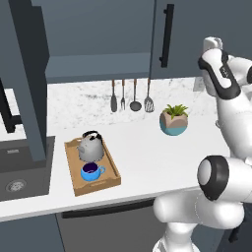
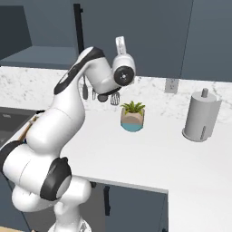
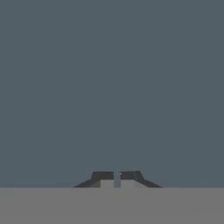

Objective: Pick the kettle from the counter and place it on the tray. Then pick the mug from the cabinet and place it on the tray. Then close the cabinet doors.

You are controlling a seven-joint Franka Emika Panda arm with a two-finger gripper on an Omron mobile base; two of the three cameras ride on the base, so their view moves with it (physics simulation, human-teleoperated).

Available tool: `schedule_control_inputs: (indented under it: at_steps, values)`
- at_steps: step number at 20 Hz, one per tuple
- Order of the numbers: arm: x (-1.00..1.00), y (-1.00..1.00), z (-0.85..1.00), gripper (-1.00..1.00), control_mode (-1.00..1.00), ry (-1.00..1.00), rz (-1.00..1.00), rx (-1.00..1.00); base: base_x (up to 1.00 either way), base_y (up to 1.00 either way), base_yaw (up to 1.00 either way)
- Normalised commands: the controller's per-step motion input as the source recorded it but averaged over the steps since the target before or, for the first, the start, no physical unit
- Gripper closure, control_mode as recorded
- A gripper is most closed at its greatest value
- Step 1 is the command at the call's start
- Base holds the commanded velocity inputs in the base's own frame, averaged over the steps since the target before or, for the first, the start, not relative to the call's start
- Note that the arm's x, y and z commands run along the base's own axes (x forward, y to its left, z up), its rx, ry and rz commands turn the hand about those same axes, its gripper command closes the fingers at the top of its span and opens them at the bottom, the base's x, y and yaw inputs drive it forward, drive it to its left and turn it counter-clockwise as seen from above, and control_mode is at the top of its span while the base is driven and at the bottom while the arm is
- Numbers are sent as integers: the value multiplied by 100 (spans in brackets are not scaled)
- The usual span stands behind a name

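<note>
Far left in the left base view, left door (image 1: 24, 83) swung wide open, edge-on, jutting out over the sink (image 1: 19, 170) and the counter (image 1: 142, 152) edge. Just right of it, tray (image 1: 75, 170) on the counter, kettle (image 1: 91, 146) at its back and blue mug (image 1: 91, 172) at its front, touching or nearly so; both picks look done, only the doors left. Above, cabinet (image 1: 98, 64) shelf bare. Further right, hanging utensils (image 1: 130, 96), then plant pot (image 1: 173, 120) on the counter, then the right door (image 1: 197, 39) with its bar handle (image 1: 167, 34), seemingly shut or close to it. Rightmost, arm raised high in front of that door; gripper (image 3: 117, 178) pressed up near a flat grey panel in the hand view, fingertips all but touching, nothing between them. Doors likely stiff, rigid slabs on hinges, light to swing, smooth-faced and slippery: better pushed flat on the outer face near the free edge, or hooked behind the bar handle, than pinched. Swing path of the left door passes above the kettle knob, apparently with clearance, hard to judge. Plenty of bare counter between tray and pot; paper-towel holder (image 2: 199, 118) well off to the right, out of the way.
</note>
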Motion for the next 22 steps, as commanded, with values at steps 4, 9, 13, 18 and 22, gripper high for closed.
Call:
schedule_control_inputs:
  at_steps: [4,9,13,18,22]
  values:
    - [53,48,-24,100,-100,1,-3,0,0,0,0]
    - [-83,49,0,100,-100,1,5,-5,0,0,0]
    - [-100,67,-2,100,-100,0,11,-12,0,0,0]
    - [-100,79,0,100,-100,0,3,-19,0,0,0]
    - [-100,100,1,100,-100,1,-16,-18,0,0,0]
